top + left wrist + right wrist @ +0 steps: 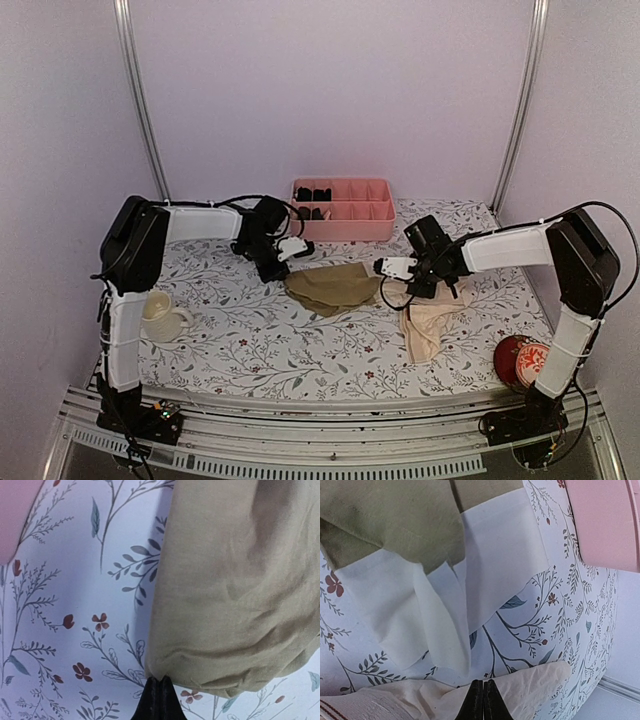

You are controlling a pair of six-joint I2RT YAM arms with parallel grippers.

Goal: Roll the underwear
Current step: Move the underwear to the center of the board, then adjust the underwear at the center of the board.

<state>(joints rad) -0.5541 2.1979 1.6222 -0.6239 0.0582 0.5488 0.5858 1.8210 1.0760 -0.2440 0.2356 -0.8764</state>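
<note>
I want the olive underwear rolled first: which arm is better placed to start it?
Left. The left gripper is shut right at the olive underwear's edge, seemingly pinching it. The right gripper is shut by the peach underwear.

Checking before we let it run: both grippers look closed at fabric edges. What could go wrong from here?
1. The left gripper is shut just at the olive underwear's corner; a thin or missed pinch could slip once rolling starts.
2. The right gripper is shut over the peach underwear, near the olive one's cream part; it might drag both.
</note>
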